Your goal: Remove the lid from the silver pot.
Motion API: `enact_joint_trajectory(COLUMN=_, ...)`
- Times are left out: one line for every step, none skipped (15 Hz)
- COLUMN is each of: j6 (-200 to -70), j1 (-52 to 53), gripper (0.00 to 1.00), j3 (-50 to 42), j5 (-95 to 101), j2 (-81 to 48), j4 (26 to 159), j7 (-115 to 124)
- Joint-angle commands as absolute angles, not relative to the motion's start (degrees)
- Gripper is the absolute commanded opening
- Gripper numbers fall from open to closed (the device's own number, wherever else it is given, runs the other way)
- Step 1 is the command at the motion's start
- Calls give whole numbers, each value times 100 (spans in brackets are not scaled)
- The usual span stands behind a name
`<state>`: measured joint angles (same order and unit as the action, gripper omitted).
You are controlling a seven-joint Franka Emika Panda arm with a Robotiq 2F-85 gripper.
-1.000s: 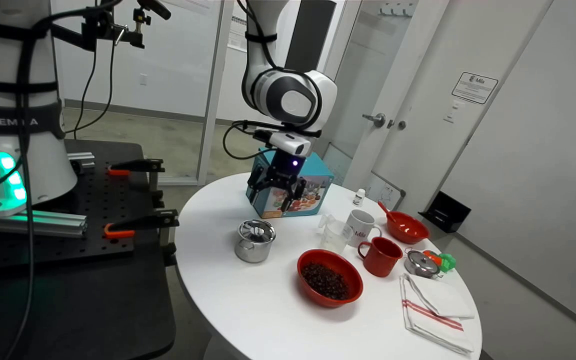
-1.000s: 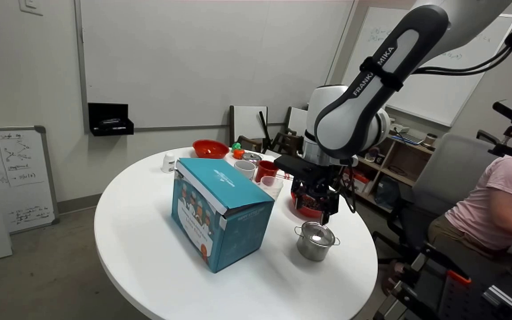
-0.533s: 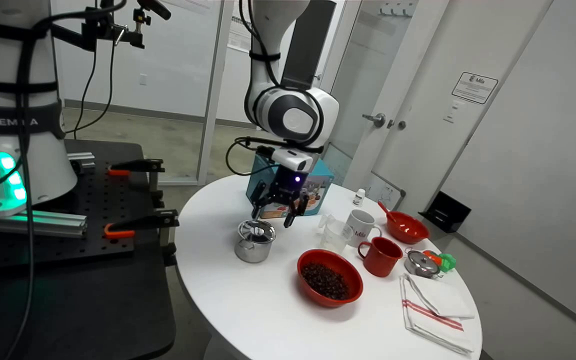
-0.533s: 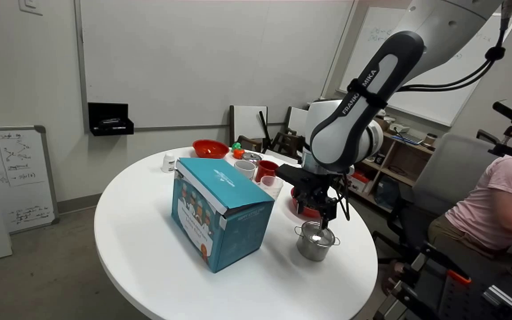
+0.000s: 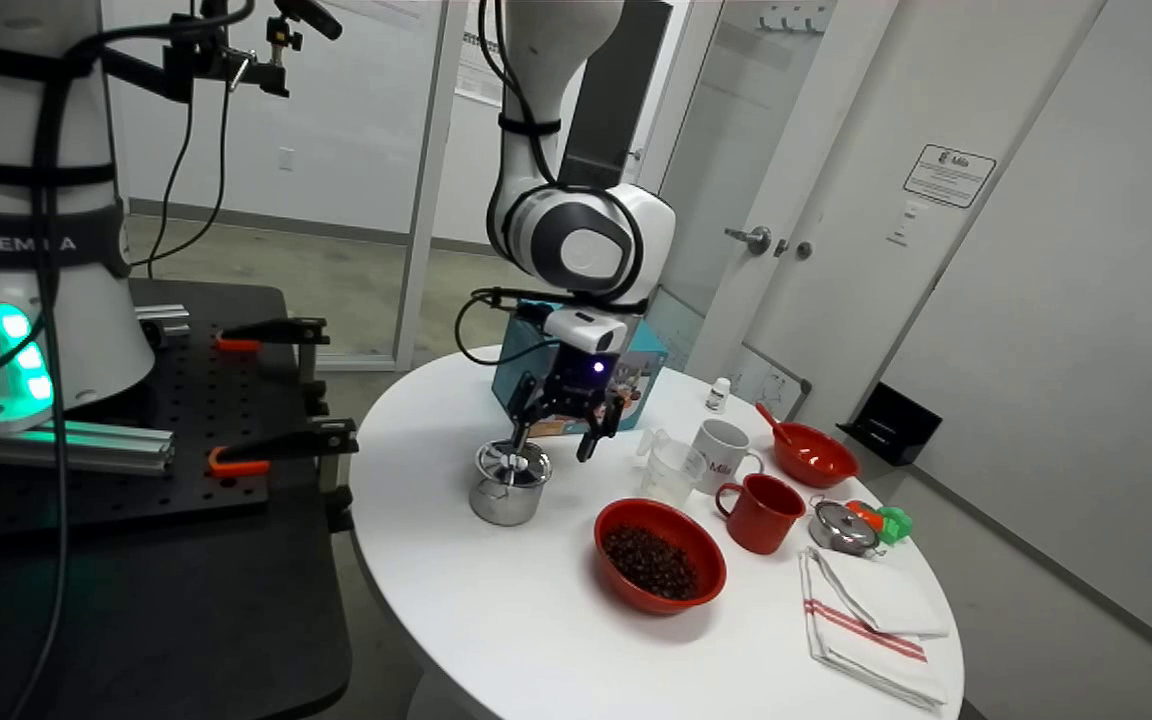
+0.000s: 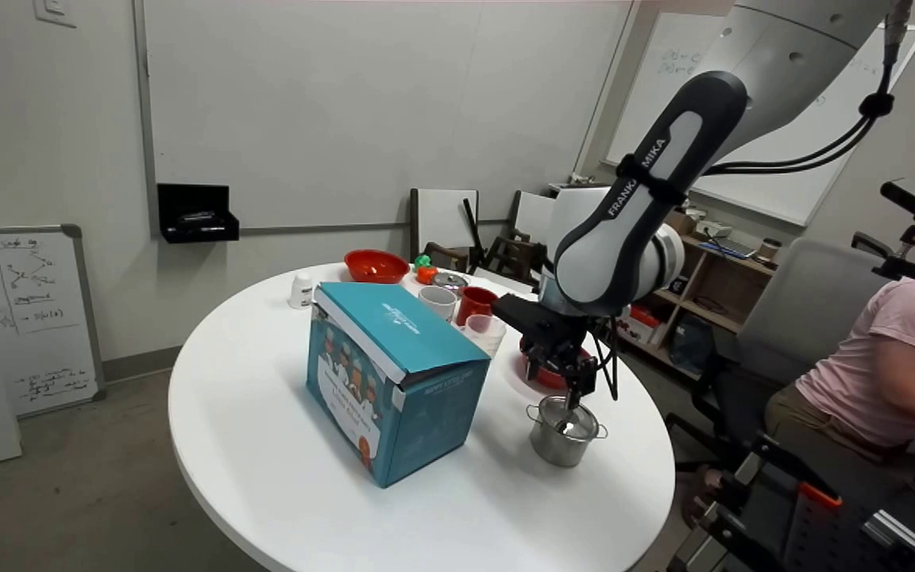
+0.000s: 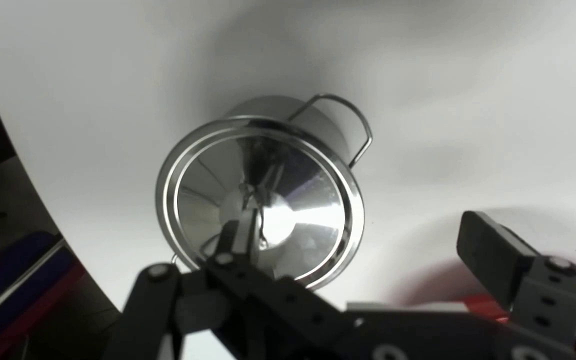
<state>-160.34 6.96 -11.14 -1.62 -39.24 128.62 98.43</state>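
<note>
The silver pot [image 5: 504, 505] stands upright on the white table, in both exterior views [image 6: 557, 450] and the wrist view [image 7: 280, 106]. The lid [image 5: 536, 464], a shiny round disc, sits on its mouth; it also shows in an exterior view [image 6: 581, 427] and the wrist view [image 7: 315, 215]. A thin loop handle shows at its centre. My gripper [image 5: 551, 450] is open and empty, low over the pot. In the wrist view [image 7: 360, 232] one finger is over the lid's middle by the loop, the other beside the pot above the table. I cannot tell whether the finger touches the lid.
A blue box [image 6: 402, 381] stands near the pot. A red bowl [image 5: 714, 580] with dark beans is beside it. Beyond are a clear cup [image 5: 671, 475], a white mug [image 5: 721, 455], a red mug [image 5: 764, 515], a second small silver pot [image 5: 844, 530] and folded cloths [image 5: 876, 640].
My open gripper has come down to the pot, one finger now over the lid's centre. It moved most in the first half second, less since. The pot and lid have not moved.
</note>
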Motion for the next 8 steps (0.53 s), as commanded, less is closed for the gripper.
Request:
enact_joint_trajectory(j6=-16520, j1=530, gripper=100, j3=-873, j5=-541, j2=-3888, j4=13036, j7=9486)
enact_joint_trajectory(j6=-16609, j1=460, gripper=100, j3=-781, j5=-649, j2=-3884, j4=13070, j7=9400)
enact_joint_trajectory(j6=-16650, j1=405, gripper=100, j3=-708, j5=-752, j2=-3864, j4=13105, j7=9331)
enact_joint_trajectory(j6=-16705, j1=342, gripper=100, j3=-626, j5=-860, j2=-3837, j4=13157, j7=9253)
enact_joint_trajectory(j6=-16779, j1=323, gripper=100, j3=-592, j5=-947, j2=-3789, j4=13232, j7=9211)
enact_joint_trajectory(j6=-16843, j1=275, gripper=100, j3=-538, j5=-1035, j2=-3752, j4=13287, j7=9141)
enact_joint_trajectory(j6=-16893, j1=237, gripper=100, j3=-496, j5=-1104, j2=-3743, j4=13313, j7=9063)
enact_joint_trajectory(j6=-16903, j1=207, gripper=100, j3=-460, j5=-1165, j2=-3728, j4=13335, j7=9001)
